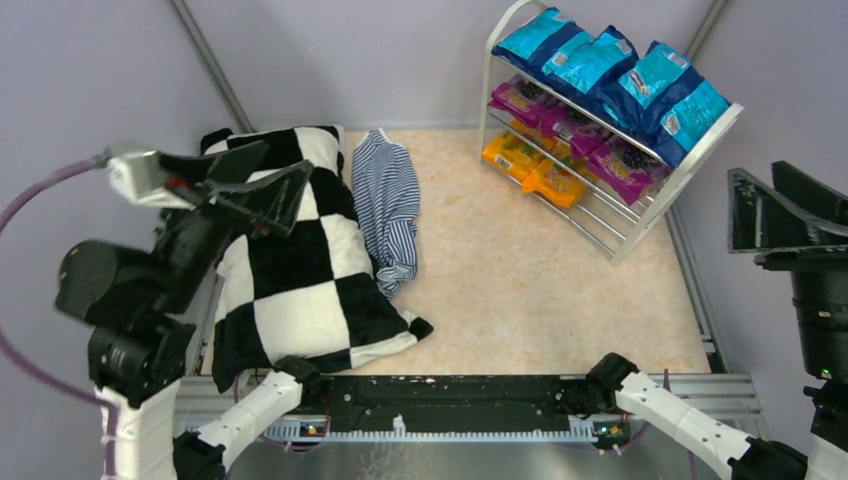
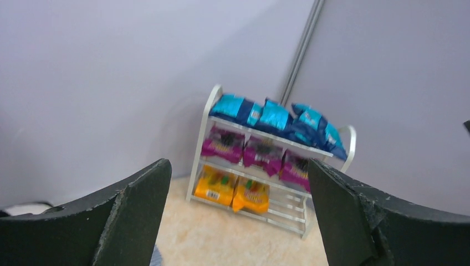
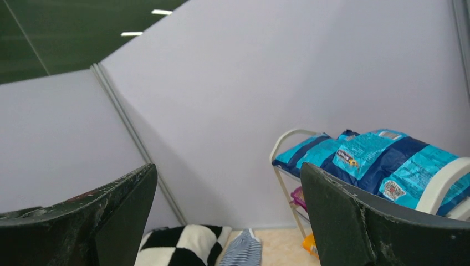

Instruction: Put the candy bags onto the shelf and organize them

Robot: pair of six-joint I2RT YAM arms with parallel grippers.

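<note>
- Top view: candy bags [image 1: 600,65] all sit on the shelf [image 1: 612,228] in the far right corner of the table [image 1: 520,290]; blue on the top tier, purple middle, orange bottom; none seen lying by the checkered pillow [image 1: 300,270] or striped cloth [image 1: 388,205]; left claw [image 1: 262,180] raised over the pillow, spread wide, empty; right claw [image 1: 775,205] at the right edge, wide, empty.
- Left wrist: blurry; shelf [image 2: 202,138] well ahead, all three tiers stocked; nothing between the fingers [image 2: 138,205].
- Right wrist: blue ones near, overlapping on the top tier; nothing held; placing looks done, maybe only straightening that row left.
</note>
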